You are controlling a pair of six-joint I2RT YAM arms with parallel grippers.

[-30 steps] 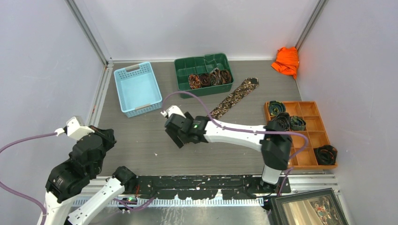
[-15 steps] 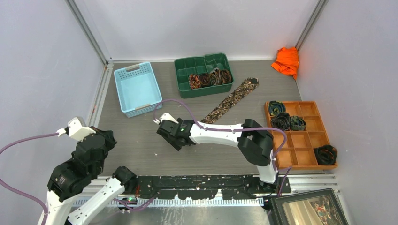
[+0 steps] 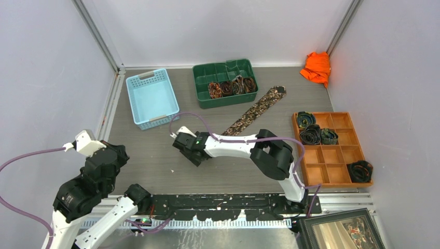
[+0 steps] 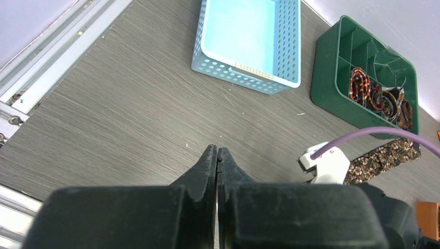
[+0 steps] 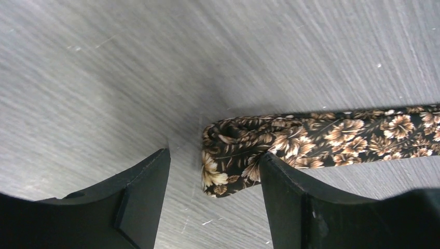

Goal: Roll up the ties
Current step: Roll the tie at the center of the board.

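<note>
On my far left the left gripper point(image 4: 217, 151) hangs over the bare table point(image 3: 155, 166) near the front edge, its fingers pressed together with nothing between them. Beyond it, toward the back, sits the blue basket point(image 3: 155, 121); I see nothing in it from above or from the left wrist view.

To the right of the basket is the green tray point(image 3: 228, 101), with a row of brown coils point(image 3: 232, 86) filling its near compartments side by side.

At mid-table the right gripper point(image 5: 214, 155) is down low over the wood, jaws apart. In the right wrist view the narrow end of the tie point(image 5: 321, 137) lies in that gap, doubled back on itself in a small fold. The fold sits against the finger on the right of that view, and bare table shows between it and the other finger. Neither finger is clamping it.

From there the tie point(image 3: 254, 110) runs flat on the table, diagonally up and right, and its wide pointed end lies just beside the green tray's right corner.

Further right, against the wall, is the orange tray point(image 3: 337, 183). Three dark coils point(image 3: 312, 134) are clustered in its far-left compartments, and one more dark coil point(image 3: 359, 170) is in the near-right one.

An orange cloth point(image 3: 316, 67) is bunched in the far right corner. A picture frame point(image 3: 340, 231) lies past the table's near right edge.
</note>
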